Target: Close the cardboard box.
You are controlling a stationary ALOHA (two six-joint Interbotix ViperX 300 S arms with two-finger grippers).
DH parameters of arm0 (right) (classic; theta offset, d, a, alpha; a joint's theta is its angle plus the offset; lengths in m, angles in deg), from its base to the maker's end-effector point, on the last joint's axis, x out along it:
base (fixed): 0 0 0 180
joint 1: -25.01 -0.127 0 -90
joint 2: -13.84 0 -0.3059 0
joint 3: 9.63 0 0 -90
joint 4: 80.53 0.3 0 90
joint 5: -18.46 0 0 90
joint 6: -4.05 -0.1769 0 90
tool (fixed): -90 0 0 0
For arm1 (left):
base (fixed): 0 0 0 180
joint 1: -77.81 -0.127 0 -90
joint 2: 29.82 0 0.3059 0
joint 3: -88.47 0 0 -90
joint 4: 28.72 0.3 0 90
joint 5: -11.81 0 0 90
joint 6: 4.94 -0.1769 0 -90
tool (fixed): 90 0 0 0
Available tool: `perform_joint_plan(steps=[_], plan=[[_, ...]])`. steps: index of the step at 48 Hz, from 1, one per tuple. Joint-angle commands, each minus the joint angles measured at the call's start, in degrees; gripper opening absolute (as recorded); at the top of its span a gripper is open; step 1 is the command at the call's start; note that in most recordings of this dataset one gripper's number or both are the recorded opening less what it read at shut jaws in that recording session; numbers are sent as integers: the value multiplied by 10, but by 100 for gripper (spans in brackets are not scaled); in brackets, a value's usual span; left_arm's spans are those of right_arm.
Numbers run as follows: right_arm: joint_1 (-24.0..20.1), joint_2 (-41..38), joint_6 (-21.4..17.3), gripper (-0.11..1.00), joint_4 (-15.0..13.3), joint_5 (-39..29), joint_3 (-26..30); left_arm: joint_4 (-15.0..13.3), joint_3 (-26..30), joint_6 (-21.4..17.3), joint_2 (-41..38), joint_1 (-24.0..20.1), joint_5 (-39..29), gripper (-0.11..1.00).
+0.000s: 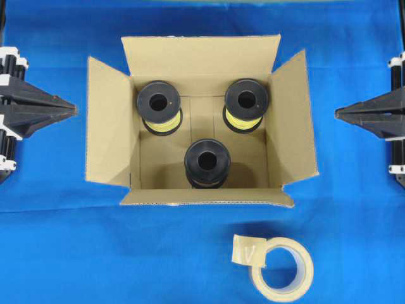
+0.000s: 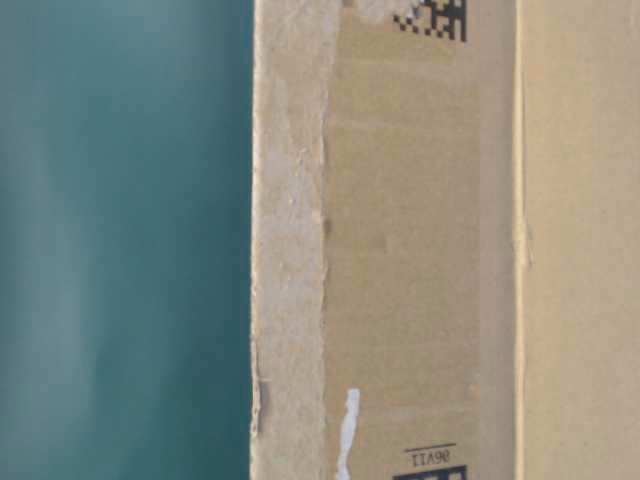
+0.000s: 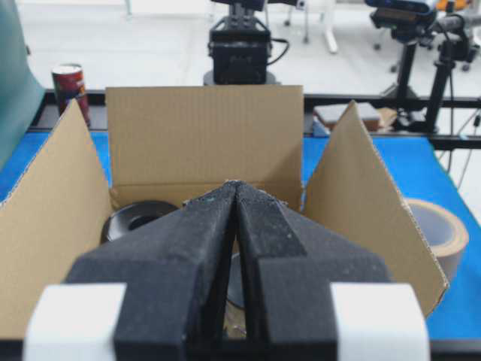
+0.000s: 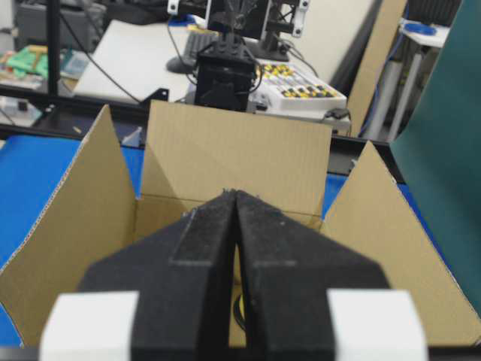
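left end effector (image 1: 74,109) pressed closed | right end effector (image 1: 336,113) pressed closed | cardboard box (image 1: 109,126) flaps open

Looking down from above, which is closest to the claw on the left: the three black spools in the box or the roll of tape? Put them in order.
From the left gripper:
1. Back-left spool, nearest.
2. Front-middle spool.
3. Back-right spool, on the box's far side.
4. Tape roll, outside the box, front right, farthest.

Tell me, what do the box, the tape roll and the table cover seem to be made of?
Cardboard box: brown corrugated cardboard, matte; fluting shows along flap edges. Tape roll: beige, slightly glossy, probably plastic or paper packing tape. Table cover: blue, matte, likely cloth.
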Motion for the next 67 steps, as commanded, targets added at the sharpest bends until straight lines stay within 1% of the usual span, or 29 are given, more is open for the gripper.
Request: perform_joint_plan(steps=[1,5,9,12,14,19,23,28,34,43,49,55,61,67], plan=[[0,4,-2,0,1,-4,12,-15,4,-5,9,4,-18,0],[0,17,-2,0,1,-50,25,-15,5,-6,24,4,-58,0],[0,43,-4,0,1,-137,40,-15,7,-10,49,4,-113,0],[0,62,-5,0,4,-200,46,-15,9,-9,71,3,-164,0],[0,74,-7,0,7,-241,51,-15,11,-9,89,3,-210,0],[0,89,-16,0,12,-336,53,-15,10,-4,110,3,-287,0],[0,79,-21,0,12,-369,46,-15,3,-4,110,3,-327,0],[0,53,-26,0,11,-365,28,-15,-16,-8,93,3,-336,0],[1,6,-29,0,12,-335,4,-15,-40,-9,64,2,-326,0],[1,-67,-29,0,12,-270,-16,-15,-63,-8,23,3,-267,0],[2,-89,-29,0,12,-247,-18,-15,-67,-11,3,3,-238,0],[7,-90,-29,0,11,-221,-13,-15,-68,-16,-18,-7,-185,0],[20,-101,-27,0,8,-150,-5,-14,-63,-32,-49,-23,-105,0],[32,-134,-25,0,7,-90,4,-14,-49,-50,-85,-31,-59,0]])
